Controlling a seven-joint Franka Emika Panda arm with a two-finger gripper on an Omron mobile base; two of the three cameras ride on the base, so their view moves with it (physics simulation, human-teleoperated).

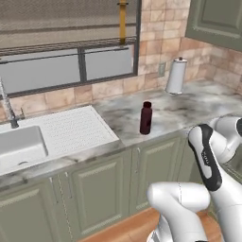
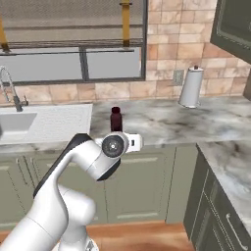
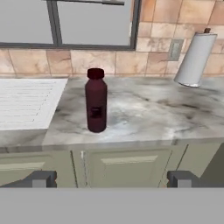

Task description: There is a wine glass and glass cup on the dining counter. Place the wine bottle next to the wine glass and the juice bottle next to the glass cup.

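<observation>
The juice bottle (image 1: 146, 118) (image 2: 115, 119) (image 3: 96, 106), stout and dark red with a red cap, stands upright on the marble worktop (image 3: 144, 113), just right of the white drainboard. My gripper (image 3: 111, 179) is open and empty. It hangs in front of the counter edge at about bottle height and faces the bottle from a short distance, with the bottle a little left of centre between the fingertips (image 3: 41, 178). In the right base view my hand partly covers the bottle's lower half. The wine bottle, wine glass, glass cup and dining counter are out of view.
A white paper towel roll (image 1: 176, 75) (image 2: 191, 87) (image 3: 194, 59) stands at the back right by the tiled wall. The white sink (image 1: 19, 146) with its faucet (image 1: 8, 111) lies to the left. Green cabinet doors (image 3: 127, 168) run below, and the worktop turns a corner at the right (image 2: 230, 162).
</observation>
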